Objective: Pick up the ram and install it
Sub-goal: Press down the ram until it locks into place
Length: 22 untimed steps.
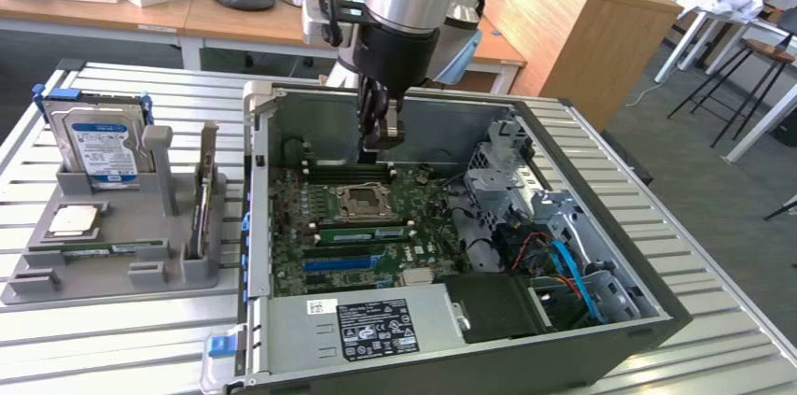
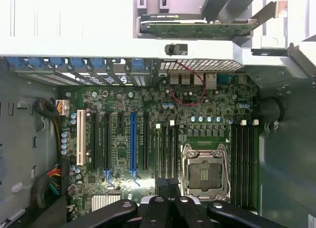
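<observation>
The gripper [image 1: 384,145] hangs on the arm over the open case [image 1: 436,119], high over the middle of the board [image 1: 424,191], its fingers pressed together with nothing seen between them. In the wrist view the closed gripper [image 2: 167,188] sits over the end of a bank of black slots [image 2: 168,149], with the socket [image 2: 205,171] just beside it and a blue slot [image 2: 132,144] a little further off on the other side. In the exterior view the socket [image 1: 368,201] lies just below and a little farther from the camera than the fingertips. The ram [image 1: 97,247] is well apart from the gripper, outside the case toward the exterior view's left, lying on edge in the near slot of the grey holder [image 1: 118,275]. In that same holder, also far from the gripper, the drive [image 1: 106,148] stands upright at the back and a card [image 1: 203,191] stands upright on the side nearest the case.
</observation>
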Available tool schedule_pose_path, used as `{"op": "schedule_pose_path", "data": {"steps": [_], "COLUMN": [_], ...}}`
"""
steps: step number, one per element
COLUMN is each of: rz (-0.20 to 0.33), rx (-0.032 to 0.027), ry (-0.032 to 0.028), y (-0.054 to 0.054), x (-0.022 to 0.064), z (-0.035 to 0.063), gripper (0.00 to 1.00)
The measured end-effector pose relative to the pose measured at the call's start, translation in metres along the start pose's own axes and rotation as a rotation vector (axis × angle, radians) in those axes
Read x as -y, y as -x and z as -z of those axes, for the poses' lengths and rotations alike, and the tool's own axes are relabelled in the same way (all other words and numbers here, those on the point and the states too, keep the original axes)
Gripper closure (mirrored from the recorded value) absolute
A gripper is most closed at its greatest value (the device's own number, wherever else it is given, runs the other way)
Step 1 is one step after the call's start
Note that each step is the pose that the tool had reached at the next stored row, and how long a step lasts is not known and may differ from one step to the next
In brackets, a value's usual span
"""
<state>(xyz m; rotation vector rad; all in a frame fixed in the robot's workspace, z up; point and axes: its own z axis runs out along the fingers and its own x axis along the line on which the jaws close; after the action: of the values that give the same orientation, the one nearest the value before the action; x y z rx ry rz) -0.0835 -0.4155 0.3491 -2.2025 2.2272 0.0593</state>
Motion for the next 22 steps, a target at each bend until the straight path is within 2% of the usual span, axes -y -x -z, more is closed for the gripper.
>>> {"op": "schedule_pose_path", "data": {"steps": [6,8,12,14,19,22], "rz": [0.000,0.000,0.000,0.000,0.000,0.000], "rx": [-0.0003,-0.0002,-0.0002,-0.0003,-0.0003,-0.0002], "ry": [0.0003,0.0001,0.0001,0.0002,0.0002,0.0001], "y": [0.000,0.000,0.000,0.000,0.000,0.000], "x": [0.0034,0.0071,0.0236,0.0279,0.0367,0.0369], "z": [0.0002,0.0003,0.0006,0.0007,0.0009,0.0008], "gripper": [0.90,0.90,0.90,0.90,0.90,0.90]}}
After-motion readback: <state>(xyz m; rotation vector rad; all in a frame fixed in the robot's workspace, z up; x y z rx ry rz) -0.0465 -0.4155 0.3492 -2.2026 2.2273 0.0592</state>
